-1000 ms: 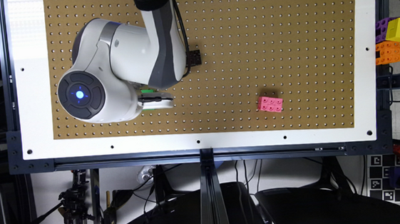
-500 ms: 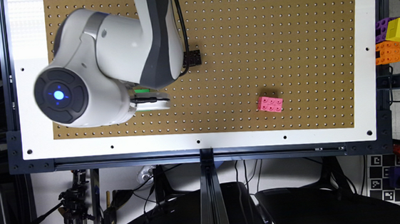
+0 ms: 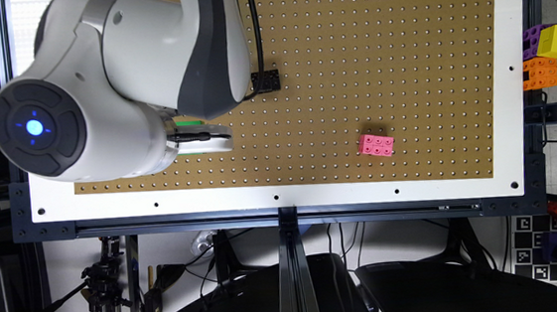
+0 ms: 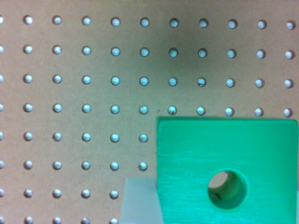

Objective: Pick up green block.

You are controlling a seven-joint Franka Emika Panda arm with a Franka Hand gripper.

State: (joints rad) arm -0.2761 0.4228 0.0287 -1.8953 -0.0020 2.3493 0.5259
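Note:
The green block (image 4: 224, 154), a bright green cube with a round dark hole in its face, sits large and close in the wrist view, over the brown pegboard (image 4: 84, 93). A pale finger (image 4: 139, 200) presses against one side of it. In the exterior view, thin green edges of the block (image 3: 189, 123) peek out around the white gripper (image 3: 202, 138), which is shut on it under the big white arm at the exterior view's left. The rest of the block is hidden by the arm.
A pink studded brick (image 3: 376, 145) lies on the pegboard (image 3: 374, 44) toward the exterior view's right. A small black piece (image 3: 266, 80) sits near the arm. Yellow, purple and orange blocks (image 3: 547, 55) are stacked beyond the board's right edge.
The arm has grown larger in the exterior view and shifted toward that view's left, with the green edges staying at the gripper. The pink brick has not moved.

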